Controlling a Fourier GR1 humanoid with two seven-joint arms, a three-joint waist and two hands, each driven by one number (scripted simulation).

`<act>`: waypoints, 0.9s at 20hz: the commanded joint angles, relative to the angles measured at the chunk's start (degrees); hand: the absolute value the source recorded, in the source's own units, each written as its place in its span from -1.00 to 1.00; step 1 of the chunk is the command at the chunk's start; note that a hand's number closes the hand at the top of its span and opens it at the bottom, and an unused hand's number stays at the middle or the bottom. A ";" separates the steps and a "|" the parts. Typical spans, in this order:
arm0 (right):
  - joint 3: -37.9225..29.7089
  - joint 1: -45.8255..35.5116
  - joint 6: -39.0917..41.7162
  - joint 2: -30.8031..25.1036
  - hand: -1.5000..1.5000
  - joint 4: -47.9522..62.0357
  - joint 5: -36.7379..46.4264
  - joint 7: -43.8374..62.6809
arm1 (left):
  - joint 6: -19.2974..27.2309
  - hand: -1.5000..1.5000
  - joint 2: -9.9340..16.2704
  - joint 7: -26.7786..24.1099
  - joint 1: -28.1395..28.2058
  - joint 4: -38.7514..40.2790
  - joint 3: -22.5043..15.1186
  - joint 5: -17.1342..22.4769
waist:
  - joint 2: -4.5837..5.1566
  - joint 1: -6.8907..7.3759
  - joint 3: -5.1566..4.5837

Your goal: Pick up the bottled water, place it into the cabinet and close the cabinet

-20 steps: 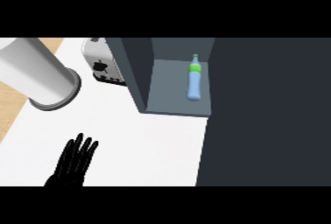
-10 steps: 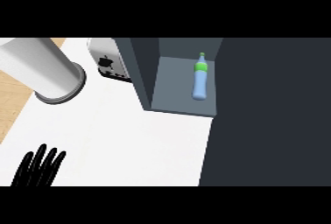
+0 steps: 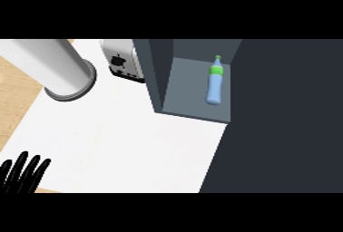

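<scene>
The bottled water already lies on its side inside the open cabinet, cap toward the back, so I judge the remaining step to be closing the cabinet; to do it well I would bring a flat hand against the outer face of the dark door at the view's right and push it round in one steady arc, keeping clear of the toaster. My left hand rests at the lower left edge over the white worktop, fingers straight, spread and holding nothing. My right hand is not visible.
</scene>
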 commanded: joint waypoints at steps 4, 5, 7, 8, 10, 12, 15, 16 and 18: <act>6.69 -9.28 0.99 3.62 1.00 2.66 -1.21 12.16 | -2.98 -1.00 2.39 -0.73 0.63 0.31 2.00 0.93 | 0.68 1.95 -0.10; 7.19 -10.31 0.67 4.77 1.00 3.89 -1.93 13.04 | -3.16 -1.00 2.40 -0.70 0.63 0.81 1.86 0.59 | 0.79 1.84 -0.08; 7.25 -12.42 0.12 6.62 1.00 5.16 -2.98 15.12 | -2.93 -1.00 3.34 0.13 0.03 -0.12 2.55 0.96 | 1.06 2.25 -0.01; 7.25 -13.00 -0.58 7.30 1.00 5.03 -3.03 17.15 | -3.90 -1.00 3.31 -0.84 1.00 0.22 2.59 0.95 | 0.60 2.14 -0.09; 6.40 -14.49 -1.80 9.61 1.00 6.60 -4.54 18.57 | -3.75 -1.00 3.24 -1.03 0.67 0.88 3.23 1.04 | 0.89 2.21 -0.10; 5.28 -15.89 -2.82 11.72 1.00 7.54 -6.24 19.69 | -5.14 -1.00 3.55 -0.70 0.42 0.97 3.15 1.49 | 1.23 2.06 -0.14; 4.98 -18.77 -3.77 15.64 1.00 11.34 -8.64 22.11 | -5.20 -1.00 3.98 -0.55 -0.09 1.09 4.60 2.55 | 1.42 1.79 0.06; 5.02 -19.61 -4.08 17.18 1.00 11.81 -10.08 22.95 | -4.23 -1.00 3.39 -0.22 -0.16 1.48 4.52 2.61 | 1.49 1.33 0.11; 4.00 -21.01 -3.99 18.68 1.00 14.47 -11.98 24.11 | -5.08 -1.00 4.42 0.05 0.23 0.86 4.47 2.09 | 1.66 2.09 0.21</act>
